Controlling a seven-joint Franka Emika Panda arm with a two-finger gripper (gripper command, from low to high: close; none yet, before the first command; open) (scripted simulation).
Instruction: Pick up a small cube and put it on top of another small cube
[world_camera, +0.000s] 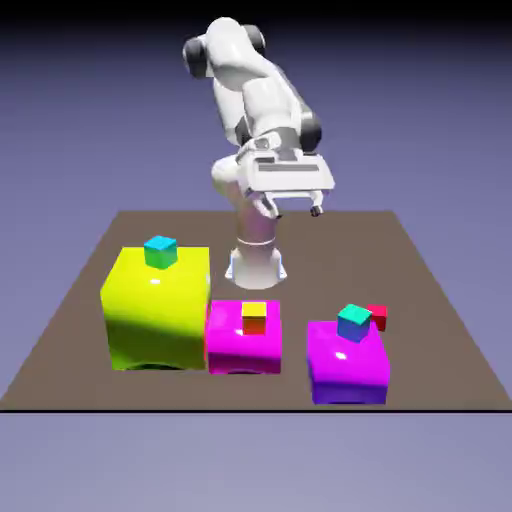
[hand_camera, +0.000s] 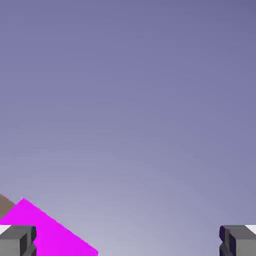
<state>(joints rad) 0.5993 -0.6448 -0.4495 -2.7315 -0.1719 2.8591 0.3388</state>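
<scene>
The small cube (world_camera: 377, 316), tiny and all red, shows at the far right corner of the purple block (world_camera: 347, 365), just behind a teal small cube (world_camera: 353, 322). Whether the red cube rests on that block or on the table behind it I cannot tell. My gripper (world_camera: 292, 208) hangs high above the table's far middle, well away from the red cube, open and holding nothing. In the hand view the gripper (hand_camera: 128, 245) shows two grey fingertips (hand_camera: 17, 240) far apart with backdrop and part of the purple block between them; the red cube is out of that view.
A big yellow block (world_camera: 157, 310) carries a teal cube (world_camera: 160, 251). The magenta block (world_camera: 243, 340) beside it carries a yellow-topped small cube (world_camera: 254, 317); a corner of the purple block shows in the hand view. The brown table (world_camera: 440, 330) ends just in front of the blocks.
</scene>
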